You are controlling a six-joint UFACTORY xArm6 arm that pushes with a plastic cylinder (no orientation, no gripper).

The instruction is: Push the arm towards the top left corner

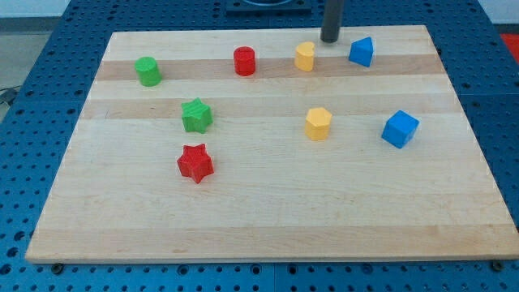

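Note:
My tip point(329, 40) rests on the wooden board point(268, 211) near its top edge, right of centre. It stands between a small yellow block point(304, 56) just below-left of it and a blue block point(362, 51) to its right, touching neither as far as I can tell. The board's top left corner point(113, 36) lies far to the view's left of the tip.
A red cylinder point(244, 61) and a green cylinder point(147, 70) lie along the top band. A green star point(196, 115) and a red star point(195, 163) sit left of centre. A yellow hexagonal block point(318, 123) and a blue cube point(399, 128) sit at the right.

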